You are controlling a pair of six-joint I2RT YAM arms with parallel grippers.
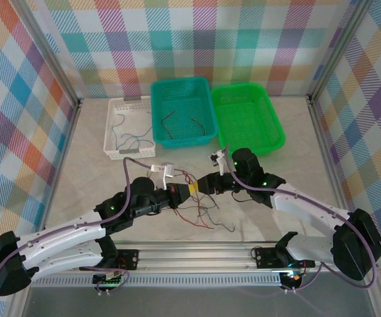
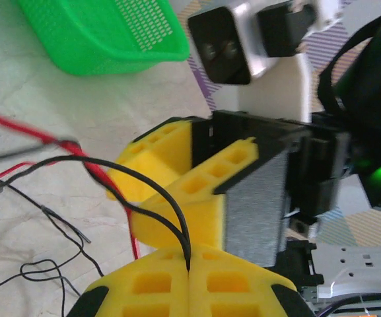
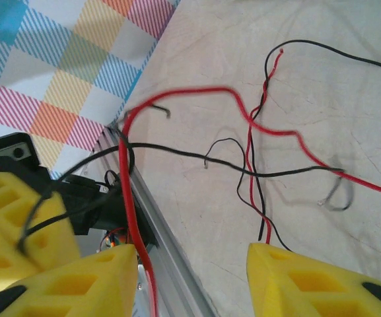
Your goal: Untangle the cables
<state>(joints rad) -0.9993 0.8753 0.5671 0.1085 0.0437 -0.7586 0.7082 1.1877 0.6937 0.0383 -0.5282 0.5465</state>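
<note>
Tightly, the foam-padded yellow left claw (image 2: 189,267) pinches a thin black cable (image 2: 157,196); the right claw (image 3: 191,281) hangs partly open.

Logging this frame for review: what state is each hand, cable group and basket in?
left hand, shut on a black cable.
right hand, open, red cable beside one finger.
loose cables between the hands, tangled, red and black.
white basket, holds blue and grey cables.
teal basket, holds two dark cables.
green basket, no cables visible inside.
</note>
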